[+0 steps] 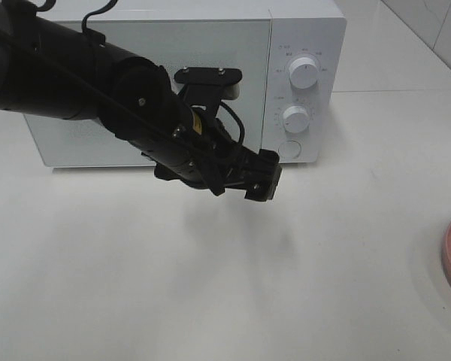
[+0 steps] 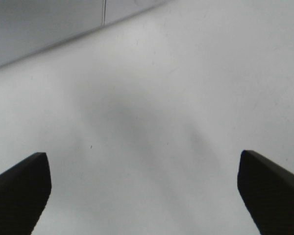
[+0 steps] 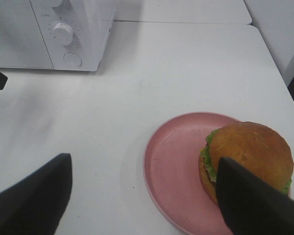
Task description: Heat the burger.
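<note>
Microwave (image 1: 188, 83) at the back of the table (image 1: 210, 286), door shut, two dials (image 1: 304, 73) stacked at its right side. Plate (image 3: 176, 171) near the table's right edge, well apart from the microwave. Burger (image 3: 247, 159) on the plate, off-centre, by its rim.

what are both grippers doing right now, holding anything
left gripper: open, holding nothing.
right gripper: open, empty, above the burger.

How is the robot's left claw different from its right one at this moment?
The left gripper hangs over bare white table near the white microwave, with nothing between its fingers. The right gripper hovers over the pink round plate, both fingers well clear of the golden-bunned burger. Both are black and wide open.
</note>
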Robot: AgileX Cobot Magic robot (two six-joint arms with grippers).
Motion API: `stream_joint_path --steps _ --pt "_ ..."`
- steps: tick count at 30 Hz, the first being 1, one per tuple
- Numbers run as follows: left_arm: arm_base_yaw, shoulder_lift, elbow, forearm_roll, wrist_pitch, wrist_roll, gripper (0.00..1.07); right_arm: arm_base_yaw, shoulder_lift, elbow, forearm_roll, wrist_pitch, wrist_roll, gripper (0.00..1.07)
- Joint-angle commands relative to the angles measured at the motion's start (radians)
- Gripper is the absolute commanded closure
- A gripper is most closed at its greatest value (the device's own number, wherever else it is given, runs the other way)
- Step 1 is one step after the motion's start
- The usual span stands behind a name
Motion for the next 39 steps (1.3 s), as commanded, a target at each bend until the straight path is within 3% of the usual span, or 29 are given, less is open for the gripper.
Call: stream_joint_path --steps 1,4,6,11,20,29,30,35,36,37,39 --pt "-0.005 -0.026 -0.007 -0.028 0.187 -0.001 0.08 -0.003 -0.025 0.002 -0.002 -0.013 -0.002 0.31" --pt "-0.005 -0.03 -0.007 -0.027 0.224 -0.001 0.08 -0.003 -0.025 0.002 -0.002 -0.013 -0.002 0.31" --pt "-0.004 -0.067 -0.007 -0.004 0.398 -0.001 0.08 -0.003 -0.025 0.002 -0.002 -0.013 -0.002 0.31" --pt "-0.004 -0.124 -0.007 0.047 0.553 0.006 0.08 -0.003 -0.025 0.002 -0.002 -0.013 -0.002 0.31" --pt "0.066 -0.22 -0.007 0.057 0.687 0.038 0.08 -0.003 -0.025 0.002 -0.002 -0.013 -0.002 0.31" --pt "0.254 -0.346 0.032 0.029 0.759 0.113 0.08 -0.003 -0.025 0.002 -0.002 -0.013 -0.002 0.31" --pt "0.313 -0.38 0.07 0.019 0.759 0.119 0.08 -0.003 -0.025 0.002 -0.002 -0.013 -0.002 0.31" --pt "0.427 -0.468 0.178 -0.021 0.749 0.158 0.08 -0.003 -0.025 0.002 -0.002 -0.013 -0.002 0.31" --pt "0.485 -0.517 0.233 -0.042 0.74 0.179 0.08 -0.003 -0.025 0.002 -0.002 -0.013 -0.002 0.31" --pt "0.485 -0.517 0.233 -0.042 0.74 0.179 0.08 -0.003 -0.025 0.002 -0.002 -0.013 -0.002 0.31" --pt "0.568 -0.596 0.321 -0.052 0.735 0.192 0.08 -0.003 -0.025 0.002 -0.002 -0.013 -0.002 0.31"
